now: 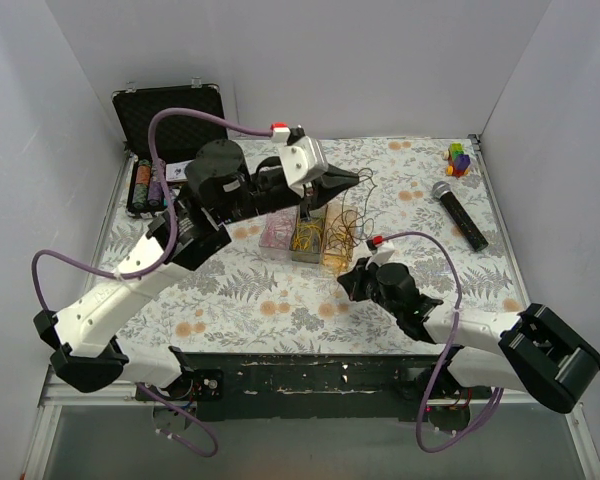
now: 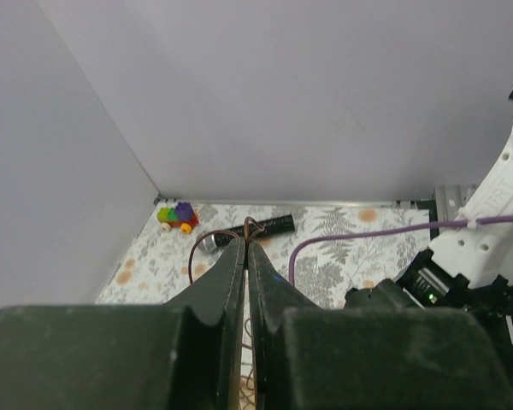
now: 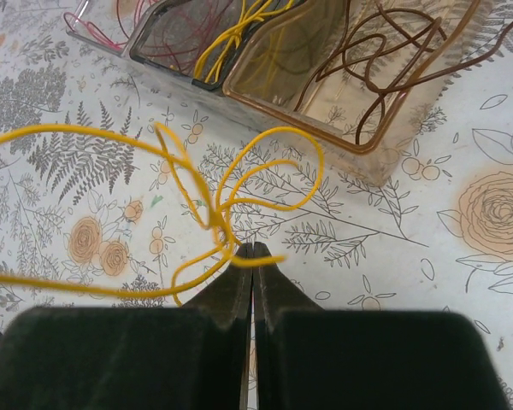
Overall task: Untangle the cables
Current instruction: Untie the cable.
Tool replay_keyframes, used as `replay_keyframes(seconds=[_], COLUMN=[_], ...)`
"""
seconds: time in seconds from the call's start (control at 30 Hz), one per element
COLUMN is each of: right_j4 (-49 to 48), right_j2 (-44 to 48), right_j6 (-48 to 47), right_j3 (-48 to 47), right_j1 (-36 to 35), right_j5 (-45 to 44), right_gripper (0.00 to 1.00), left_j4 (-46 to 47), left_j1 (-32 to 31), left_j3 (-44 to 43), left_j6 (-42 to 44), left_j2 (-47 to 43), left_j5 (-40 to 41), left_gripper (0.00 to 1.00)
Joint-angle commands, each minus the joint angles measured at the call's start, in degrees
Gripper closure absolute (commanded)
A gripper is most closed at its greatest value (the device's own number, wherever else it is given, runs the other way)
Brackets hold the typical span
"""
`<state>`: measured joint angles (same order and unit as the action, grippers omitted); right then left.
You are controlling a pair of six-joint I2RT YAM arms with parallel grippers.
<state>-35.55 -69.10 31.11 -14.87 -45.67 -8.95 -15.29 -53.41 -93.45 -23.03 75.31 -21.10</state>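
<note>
The cables are thin wires, most of them lying in three clear trays (image 1: 307,232): pink strands (image 3: 94,24) on the left, yellow strands (image 3: 231,34) in the middle and dark brown strands (image 3: 385,60) in the amber tray. My left gripper (image 1: 354,178) hangs above the trays, shut on a dark brown wire (image 2: 250,227) that loops out from its tips. My right gripper (image 3: 252,249) is low over the table, in front of the trays, shut on a looping yellow wire (image 3: 239,184) that trails off to the left.
An open black case (image 1: 170,112) stands at the back left, with small cylinders (image 1: 147,186) beside it. A microphone (image 1: 460,214) and a coloured block toy (image 1: 459,158) lie at the back right. White walls close in three sides.
</note>
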Motion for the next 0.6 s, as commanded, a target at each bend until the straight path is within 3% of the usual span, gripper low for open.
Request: replay_keyframes(seconds=[0.0,0.2,0.33,0.37,0.47,0.57], right_j4=[2.0,4.7,9.2,11.1,16.0,20.7], right_j2=[3.5,5.8,14.0,17.3,28.2,36.6], right_j6=[0.4,1.9,0.4,-0.6,-3.3,-5.4], right_j3=[1.3,3.8,4.6,4.6,4.6,4.6], right_j1=[-0.3,-0.6,-2.2,-2.4,-2.9,-3.1], right_j5=[-3.8,-4.5,-5.3,-5.4,-5.5,-4.6], right_gripper=[0.99,0.99,0.99,0.96,0.77,0.67], left_j4=[-5.0,-6.5,-6.9,-6.9,-6.2,-4.2], left_j1=[0.1,0.1,0.1,0.1,0.1,0.1], left_j3=[-9.1,-19.6,-18.5,-16.8,-7.9,-1.3], left_j6=[-3.1,-5.1,-2.5,-1.7,2.5,4.4], left_j2=[1.4,3.3,1.7,0.9,-2.2,-4.7], left_j5=[-3.1,-3.8,-5.0,-4.7,-3.9,-3.0], left_gripper=[1.0,1.0,0.98,0.99,1.0,1.0])
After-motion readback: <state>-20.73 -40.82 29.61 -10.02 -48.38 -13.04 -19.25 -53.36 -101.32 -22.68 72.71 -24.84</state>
